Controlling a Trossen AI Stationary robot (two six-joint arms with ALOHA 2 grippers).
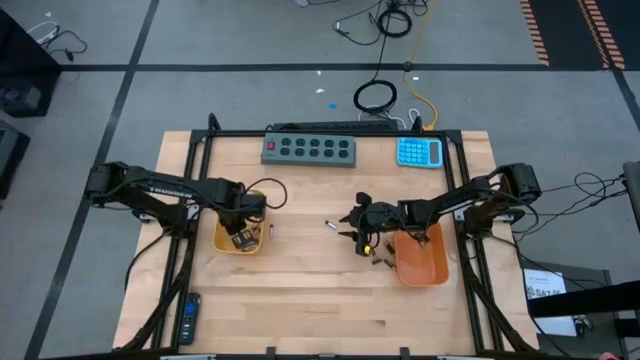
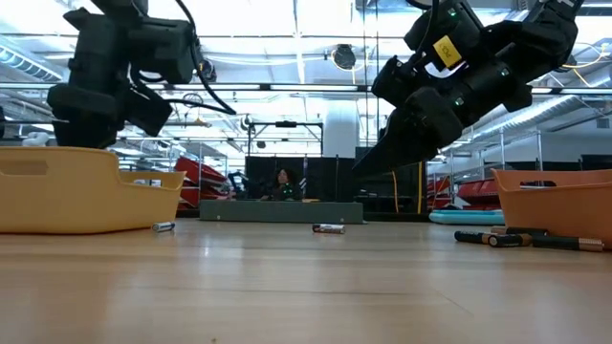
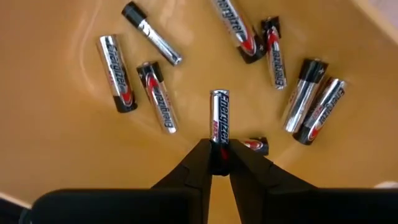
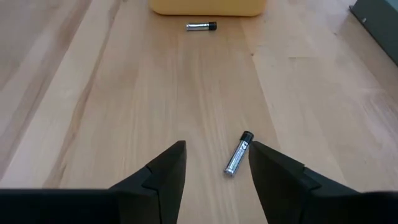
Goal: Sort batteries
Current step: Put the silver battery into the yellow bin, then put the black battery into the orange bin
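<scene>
My left gripper (image 3: 219, 154) points down into the yellow tray (image 1: 240, 238) at the table's left and is shut on a silver battery (image 3: 219, 115). Several more silver batteries (image 3: 117, 71) lie on the tray's floor. My right gripper (image 4: 216, 149) hangs open above the table's middle. It slants down over a silver battery (image 4: 238, 154) that lies flat on the wood, close to one finger and untouched. Another silver battery (image 4: 201, 26) lies beside the yellow tray. Dark batteries (image 2: 507, 238) lie in front of the orange tray (image 1: 422, 258) at the right. My left gripper pinches the silver battery by its red-and-black end (image 3: 219, 142) between its two fingertips. The fingers come from above, pointing down, and cover that end. The rest of the battery sticks out past the tips over the tray floor; whether it touches the floor I cannot tell.
A grey power strip (image 1: 309, 149) and a blue calculator (image 1: 419, 152) lie along the table's far edge. A black remote (image 1: 189, 318) lies near the front left corner. Bare wood stretches between the two trays and toward the near edge.
</scene>
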